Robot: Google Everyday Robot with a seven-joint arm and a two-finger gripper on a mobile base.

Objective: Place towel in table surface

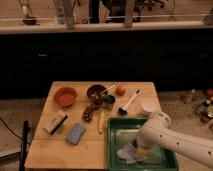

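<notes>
A pale grey towel (129, 153) lies crumpled in the green tray (120, 136) at the front right of the wooden table (55, 150). My white arm reaches in from the lower right. The gripper (138, 148) is down inside the tray, at the towel's right edge, mostly hidden behind the arm's wrist.
On the table stand an orange bowl (65, 96), a dark bowl with utensils (96, 93), an orange fruit (120, 90), a brush (128, 102), a white cup (148, 108), a blue sponge (75, 133) and a scrubber (55, 122). A dark counter runs behind.
</notes>
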